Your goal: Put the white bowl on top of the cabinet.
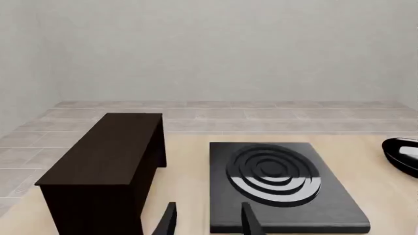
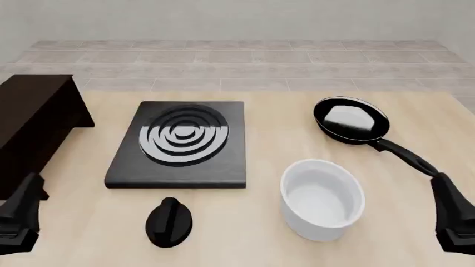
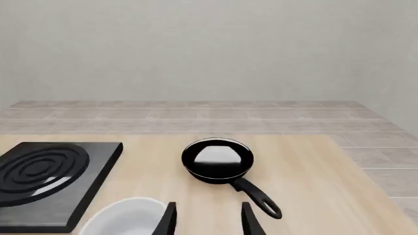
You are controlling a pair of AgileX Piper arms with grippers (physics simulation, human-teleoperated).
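Note:
The white bowl (image 2: 323, 197) stands upright on the table's near right part, between the stove plate and the pan's handle; its rim (image 3: 127, 215) also shows in the right wrist view. At the table's left edge stands the dark cabinet (image 2: 37, 117), whose flat top (image 1: 107, 152) is bare. My left gripper (image 2: 21, 208) hovers at the near left corner, close to the cabinet's front, and in its wrist view it (image 1: 209, 223) is open and holds nothing. My right gripper (image 2: 450, 208) is at the near right, to the right of the bowl, open and holding nothing (image 3: 209, 220).
A flat black stove plate (image 2: 182, 142) with silver rings lies in the middle of the table. A black frying pan (image 2: 350, 120) sits at the back right, its handle pointing toward my right gripper. A small black knob-shaped object (image 2: 169, 221) lies near the front edge.

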